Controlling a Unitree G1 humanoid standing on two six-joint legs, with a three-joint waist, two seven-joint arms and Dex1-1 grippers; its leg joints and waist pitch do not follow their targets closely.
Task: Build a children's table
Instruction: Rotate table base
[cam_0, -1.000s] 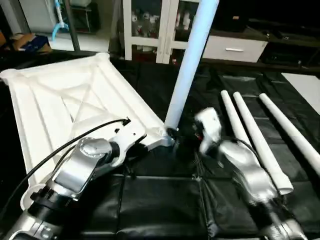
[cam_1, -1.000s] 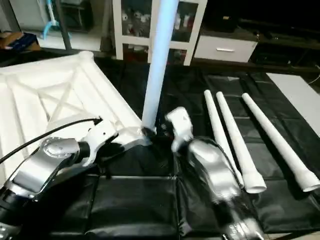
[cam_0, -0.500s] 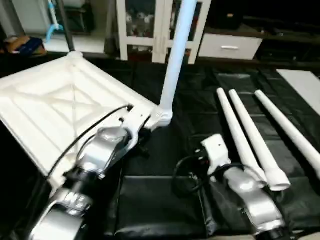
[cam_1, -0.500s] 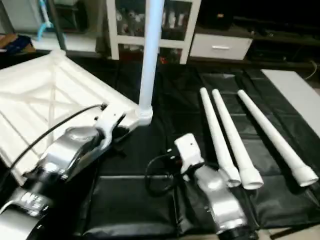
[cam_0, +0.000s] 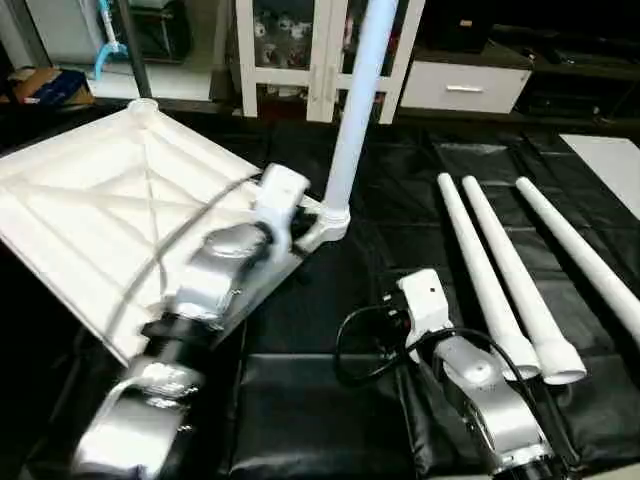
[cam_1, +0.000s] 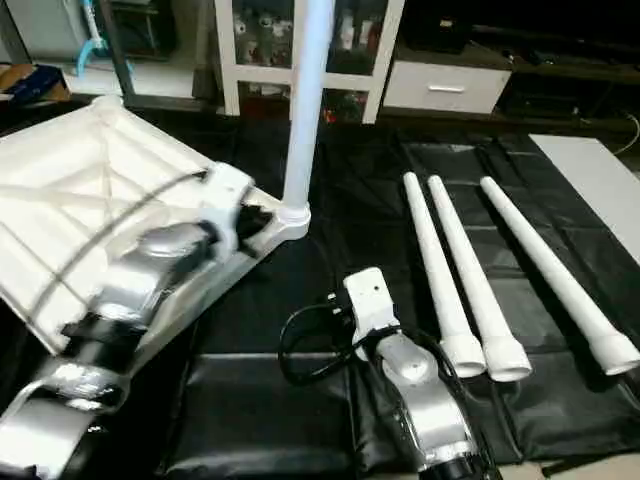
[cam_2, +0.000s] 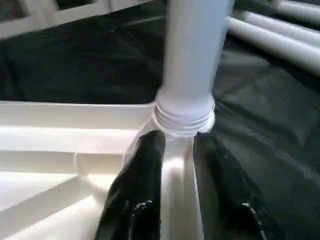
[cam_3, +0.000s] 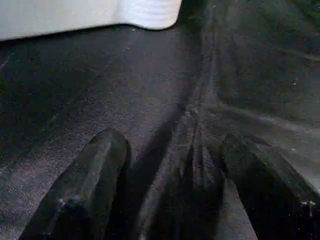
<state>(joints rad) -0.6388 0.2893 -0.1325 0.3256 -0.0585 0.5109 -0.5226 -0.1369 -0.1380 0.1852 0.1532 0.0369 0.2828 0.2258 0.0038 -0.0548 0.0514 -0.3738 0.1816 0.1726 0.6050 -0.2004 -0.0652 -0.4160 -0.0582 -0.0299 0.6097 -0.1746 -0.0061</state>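
Left eye view has the white table top (cam_0: 90, 220) lying ribs-up on the black mat (cam_0: 330, 400), tilted a bit, with one leg (cam_0: 352, 110) standing upright in the corner socket (cam_0: 327, 222) nearest the middle of the scene. The left gripper (cam_2: 180, 145) sits right at that socket; in the left wrist view its two black fingers (cam_2: 142, 175) straddle a rib of the top just below the threaded collar of the leg, with a gap between them, and they look like they aren't squeezing anything, though it's a blurry shot so I wouldn't swear to it. The silver left forearm (cam_0: 215, 280) lies across the near edge of the top and covers a chunk of it. The right gripper (cam_3: 175, 165) is over bare mat, jaws spread wide and empty, with the edge of the top and the socket ahead of it. Its wrist block (cam_1: 368, 298) and a loop of black cable (cam_1: 305, 350) sit between the socket and the three spare legs (cam_1: 480, 280), which lie side by side on the mat off to the right, wide ends toward the robot. Beyond the mat there's a white glass-door cabinet (cam_0: 300, 50) and a white drawer unit (cam_0: 465, 88).
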